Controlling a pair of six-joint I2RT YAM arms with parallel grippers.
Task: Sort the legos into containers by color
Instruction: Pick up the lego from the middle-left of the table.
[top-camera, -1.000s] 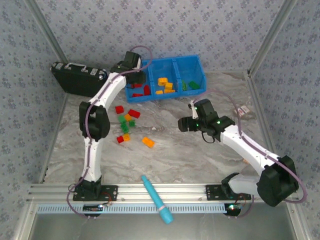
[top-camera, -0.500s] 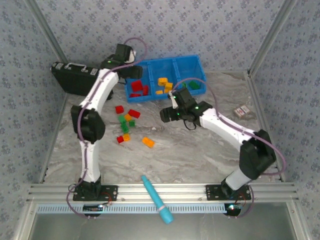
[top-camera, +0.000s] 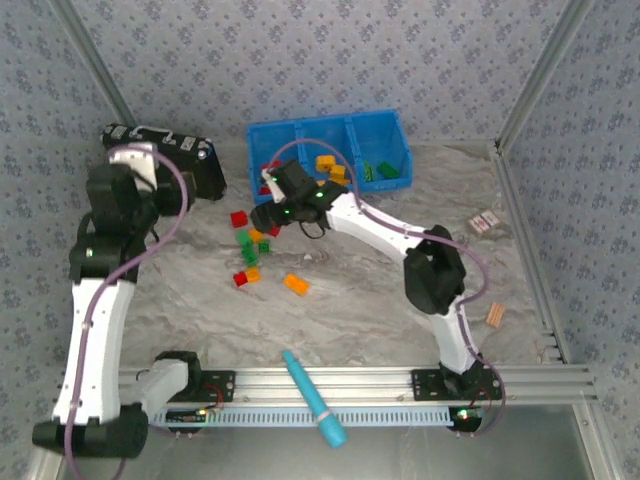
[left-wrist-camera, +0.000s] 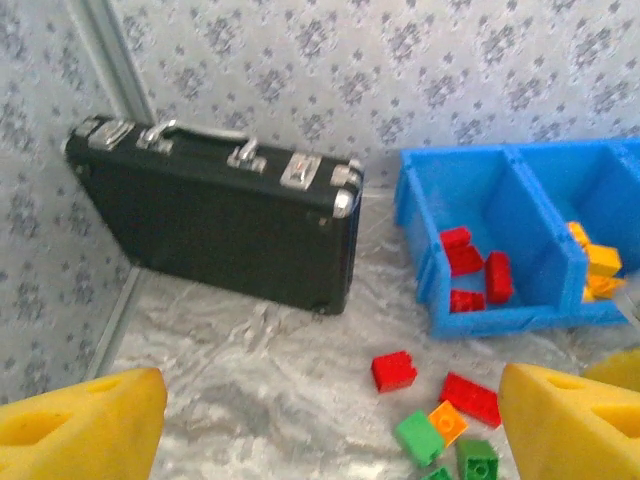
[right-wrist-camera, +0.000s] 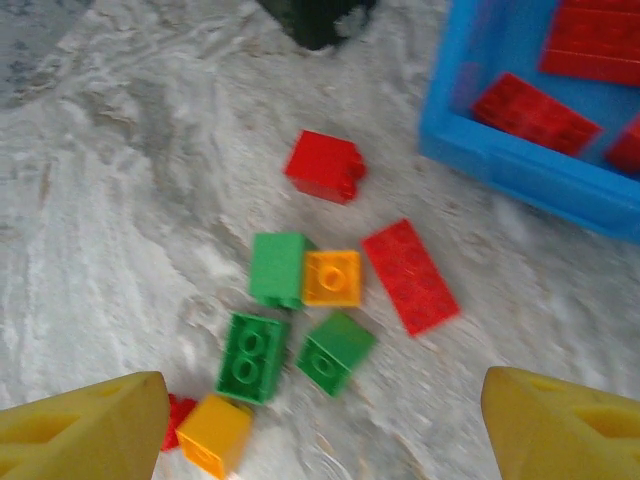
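Observation:
Loose legos lie on the marble table left of centre: a red brick (top-camera: 238, 218), a flat red one (right-wrist-camera: 410, 275), green bricks (right-wrist-camera: 250, 357), and orange bricks (right-wrist-camera: 332, 277); one orange brick (top-camera: 295, 284) sits apart. The blue bin (top-camera: 380, 130) holds red legos (left-wrist-camera: 465, 265) in its left compartment, orange (top-camera: 325, 162) in the middle and green (top-camera: 385, 170) on the right. My right gripper (right-wrist-camera: 325, 430) hovers open over the loose pile (top-camera: 265, 215), holding nothing. My left gripper (left-wrist-camera: 333, 425) is open and empty, back at the left, facing the case and bin.
A black hard case (top-camera: 205, 170) stands at the back left beside the bin. A light-blue pen-like tool (top-camera: 313, 398) lies on the front rail. Two small tan items (top-camera: 495, 316) rest at the right side. Patterned walls enclose the table.
My left arm has swung away from the bin's left compartment, back to the left near the black case. My right gripper has travelled left from mid-table to above the loose pile.

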